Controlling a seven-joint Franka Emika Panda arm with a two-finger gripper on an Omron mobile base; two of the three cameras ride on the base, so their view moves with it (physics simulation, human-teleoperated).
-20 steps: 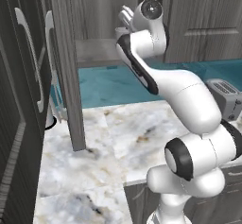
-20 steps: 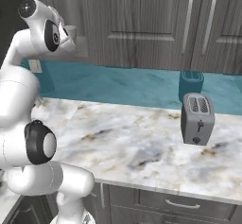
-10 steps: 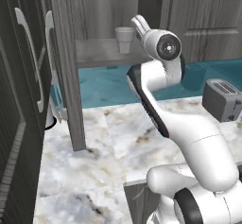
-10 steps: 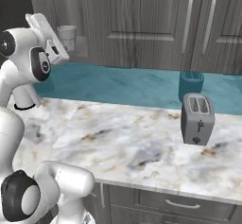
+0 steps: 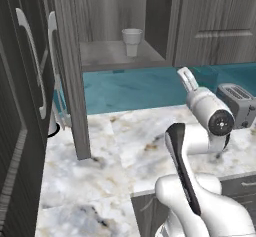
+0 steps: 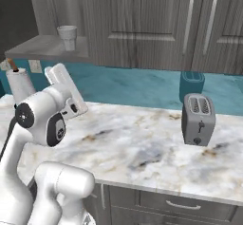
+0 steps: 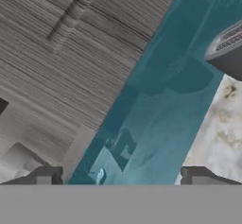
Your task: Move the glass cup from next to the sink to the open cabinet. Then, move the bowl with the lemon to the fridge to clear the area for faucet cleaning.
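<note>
Marbled desk (image 6: 156, 148) and teal backsplash are faced from the base. Within the open cabinet (image 5: 117, 56), the glass cup (image 5: 132, 42) is now left upright near the shelf's front edge. The jaws (image 5: 187, 79) have been withdrawn empty and spread wide above the desk, so the bowl step remains.

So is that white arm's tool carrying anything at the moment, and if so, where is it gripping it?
Nothing is held. The tool is open and empty, and the small translucent whitish glass cup stands alone on the shelf of the open grey wood-grain cabinet.
</note>
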